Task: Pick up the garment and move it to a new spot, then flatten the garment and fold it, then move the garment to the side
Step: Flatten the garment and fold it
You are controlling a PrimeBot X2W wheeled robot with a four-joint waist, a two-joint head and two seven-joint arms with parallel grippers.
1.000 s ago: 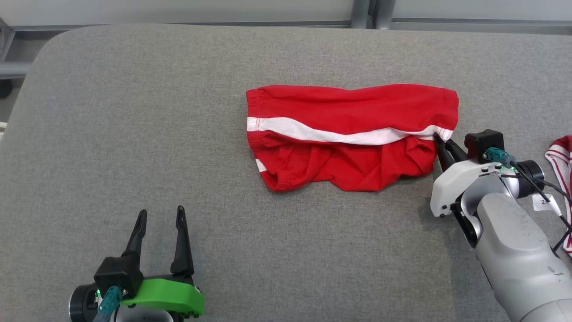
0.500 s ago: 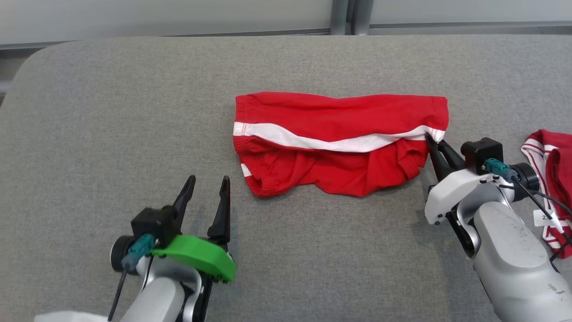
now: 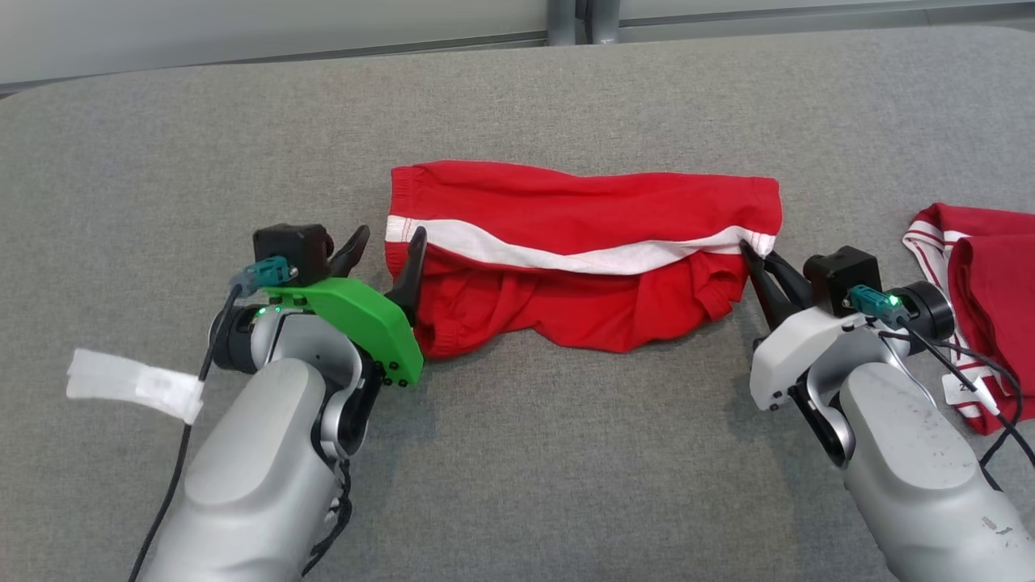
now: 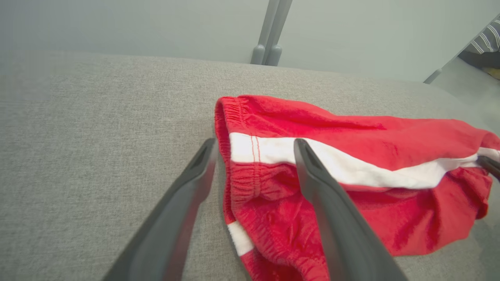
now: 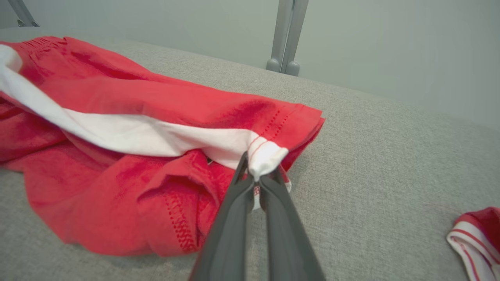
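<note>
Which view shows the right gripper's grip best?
The right wrist view: the right gripper is shut on the white hem of the shorts, close up. The head view shows it small; the left wrist view, just a fingertip.

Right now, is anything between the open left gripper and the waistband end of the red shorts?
Nothing visible is in the way. The left gripper stands open astride the waistband edge of the red shorts, one finger over the cloth, one over the grey fabric surface.
</note>
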